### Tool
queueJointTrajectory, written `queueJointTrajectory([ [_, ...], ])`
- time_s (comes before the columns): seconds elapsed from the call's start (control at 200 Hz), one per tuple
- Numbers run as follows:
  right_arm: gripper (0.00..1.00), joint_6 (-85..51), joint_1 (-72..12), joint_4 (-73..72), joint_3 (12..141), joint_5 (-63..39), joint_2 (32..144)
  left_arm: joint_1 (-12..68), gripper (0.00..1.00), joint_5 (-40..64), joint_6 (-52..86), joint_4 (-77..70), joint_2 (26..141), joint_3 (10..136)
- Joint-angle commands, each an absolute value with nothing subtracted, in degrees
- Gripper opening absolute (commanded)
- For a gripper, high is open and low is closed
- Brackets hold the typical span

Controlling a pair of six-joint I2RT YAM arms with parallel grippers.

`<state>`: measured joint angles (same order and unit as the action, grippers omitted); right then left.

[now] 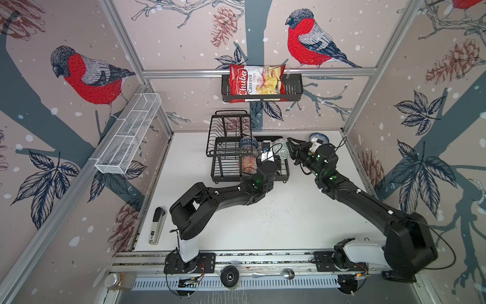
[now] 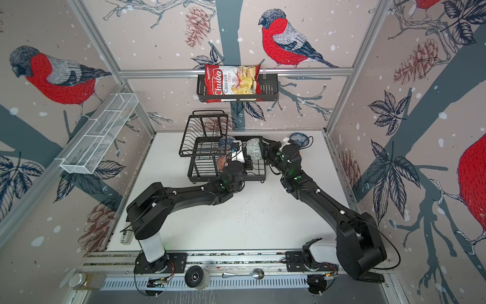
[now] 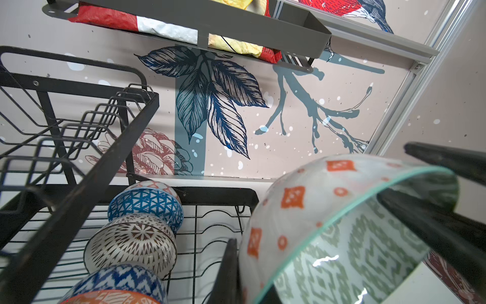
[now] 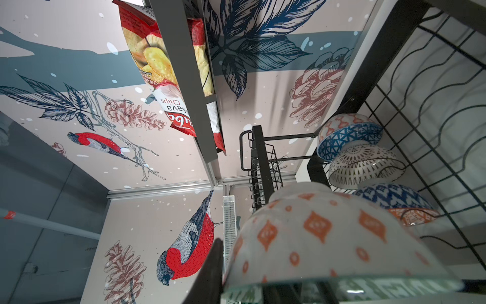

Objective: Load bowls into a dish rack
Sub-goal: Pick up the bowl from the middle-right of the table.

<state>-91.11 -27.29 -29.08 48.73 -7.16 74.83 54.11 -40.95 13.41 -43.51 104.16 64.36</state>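
The black wire dish rack (image 1: 226, 168) (image 2: 202, 169) (image 3: 79, 200) (image 4: 394, 52) stands at the back of the table. Three bowls lean in its base: blue-triangle (image 1: 248, 143) (image 3: 147, 205) (image 4: 349, 136), white with black lattice (image 1: 248, 152) (image 3: 131, 244) (image 4: 365, 165), and red-orange (image 1: 248, 164). Over the rack's right end hangs the grey-green patterned bowl (image 1: 280, 151) (image 2: 253, 151) (image 3: 342, 237) (image 4: 328, 231). My left gripper (image 1: 272, 148) (image 3: 244, 263) is shut on its rim. My right gripper (image 1: 290, 147) (image 4: 236, 265) is closing on the opposite rim. A blue-flowered bowl (image 1: 318, 137) (image 2: 299, 138) sits on the table behind the right wrist.
A black shelf basket with a chips bag (image 1: 261, 84) hangs on the back wall above the rack. A white mesh basket (image 1: 128, 134) is on the left wall. A stapler (image 1: 157, 226) lies front left. A spoon (image 1: 276, 274) and jar (image 1: 115, 281) rest on the front rail.
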Motion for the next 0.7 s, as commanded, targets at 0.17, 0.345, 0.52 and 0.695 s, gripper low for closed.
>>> queueJointTrajectory([
  [0.17, 0.1, -88.3, -27.2, -30.8, 48.4, -3.5, 73.9, 54.7, 0.0, -41.2, 11.8, -49.0, 102.9, 64.0],
  [0.345, 0.03, -88.3, -27.4, -30.6, 48.6, -3.6, 73.7, 54.9, 0.0, -42.0, 11.0, -50.0, 102.5, 63.6],
  [0.52, 0.01, -88.3, -27.8, -30.8, 48.4, -3.7, 73.5, 55.3, 0.0, -43.2, 8.9, -52.5, 102.2, 62.7],
  [0.695, 0.01, -88.3, -27.8, -30.5, 49.1, -3.3, 73.7, 55.7, 0.0, -43.8, 7.7, -54.0, 102.2, 62.2],
])
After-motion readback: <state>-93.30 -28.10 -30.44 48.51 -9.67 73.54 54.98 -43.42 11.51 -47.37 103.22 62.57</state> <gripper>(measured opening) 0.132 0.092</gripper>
